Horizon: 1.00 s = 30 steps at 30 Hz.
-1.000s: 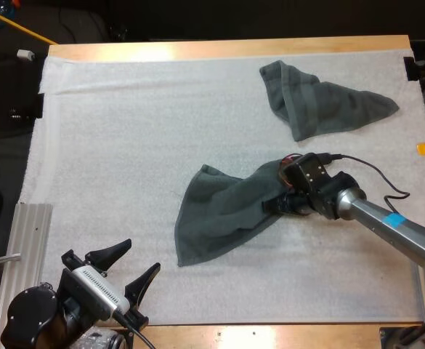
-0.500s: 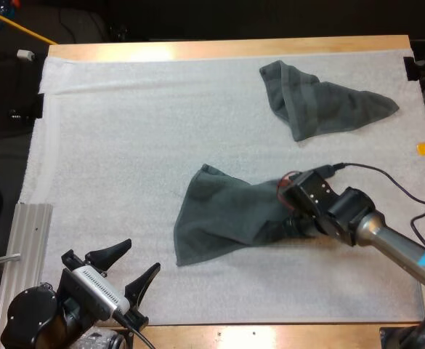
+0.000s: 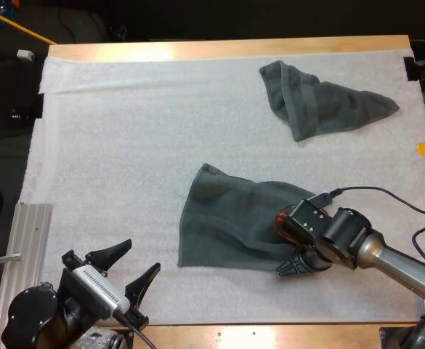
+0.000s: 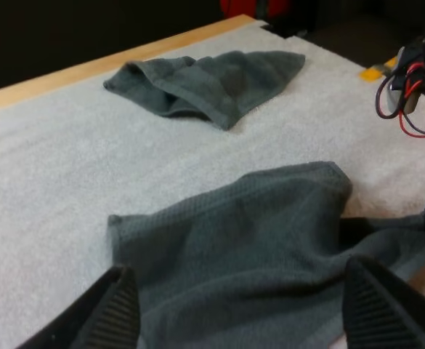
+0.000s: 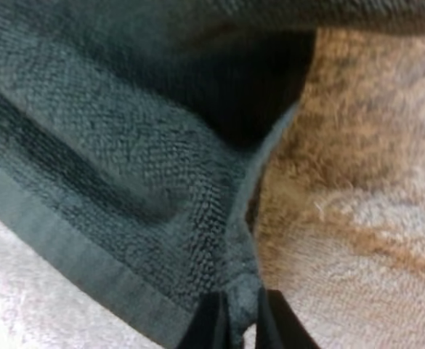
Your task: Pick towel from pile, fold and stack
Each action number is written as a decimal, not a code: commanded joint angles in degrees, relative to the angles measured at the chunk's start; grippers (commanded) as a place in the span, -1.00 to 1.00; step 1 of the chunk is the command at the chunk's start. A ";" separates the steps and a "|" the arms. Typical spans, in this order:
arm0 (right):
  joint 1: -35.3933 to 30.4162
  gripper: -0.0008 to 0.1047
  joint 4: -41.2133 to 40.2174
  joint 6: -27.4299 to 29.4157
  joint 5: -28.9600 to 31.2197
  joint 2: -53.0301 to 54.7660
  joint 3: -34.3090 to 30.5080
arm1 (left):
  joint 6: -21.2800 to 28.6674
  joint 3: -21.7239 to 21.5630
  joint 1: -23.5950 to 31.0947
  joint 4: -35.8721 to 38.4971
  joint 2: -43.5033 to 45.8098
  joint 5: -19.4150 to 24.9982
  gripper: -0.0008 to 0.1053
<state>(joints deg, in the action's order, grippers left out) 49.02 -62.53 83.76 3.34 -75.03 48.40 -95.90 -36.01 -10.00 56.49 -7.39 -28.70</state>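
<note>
Near the lower centre of the high view, a dark grey-green towel [image 3: 223, 222] lies mostly flat on the white mat [image 3: 110, 145] covering the wooden bench [image 3: 219, 48]. The right gripper [image 3: 285, 267], reaching in from the lower right, is clamped on the towel's lower right corner. The right wrist view shows its fingers [image 5: 211, 323] pinching the hem. A second, crumpled towel [image 3: 321, 105] sits well apart at the upper right. The left gripper [image 3: 141, 258] hovers at the lower left, fingers spread apart, holding nothing.
</note>
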 commanded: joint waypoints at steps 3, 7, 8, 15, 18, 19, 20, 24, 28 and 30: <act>0.01 -0.99 -1.13 -3.65 0.32 0.45 -1.56 | -2.18 0.33 -0.30 0.81 -2.20 -1.28 0.10; 0.01 -0.99 -1.41 -8.29 0.32 0.58 -3.54 | -2.77 0.33 -0.30 2.05 -7.83 -1.76 0.10; 0.01 -0.99 -1.41 -9.10 0.50 0.71 -4.09 | -2.77 0.33 -0.30 2.36 -10.02 -1.76 0.10; 0.01 -0.99 1.18 -10.76 0.93 1.51 -5.22 | -7.46 0.33 -0.87 -2.18 -22.15 -1.58 0.10; 0.01 -0.99 1.74 -10.73 0.79 1.50 -5.22 | -8.65 0.33 -2.54 -2.64 -26.92 -1.58 0.10; 0.01 -0.99 1.72 -10.73 0.78 1.50 -5.22 | -8.66 0.33 -3.01 -2.53 -28.10 -1.58 0.10; 0.01 -0.99 1.72 -10.73 0.79 1.50 -5.22 | -8.65 0.33 -3.89 -2.42 -30.26 -1.58 0.10; 0.01 -0.99 1.72 -10.73 0.79 1.50 -5.22 | -9.12 0.33 -6.86 -2.44 -37.68 -2.26 0.10; 0.01 -0.99 1.72 -10.73 0.79 1.50 -5.22 | -9.27 0.33 -9.09 -2.44 -44.69 -2.25 0.10; 0.01 -0.99 1.72 -10.73 0.79 1.50 -5.22 | -9.27 0.33 -10.09 -2.39 -49.20 -2.25 0.10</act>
<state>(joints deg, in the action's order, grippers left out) 49.02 -60.77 73.36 3.76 -73.95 43.08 -104.68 -35.51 -19.74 54.20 -56.07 -30.42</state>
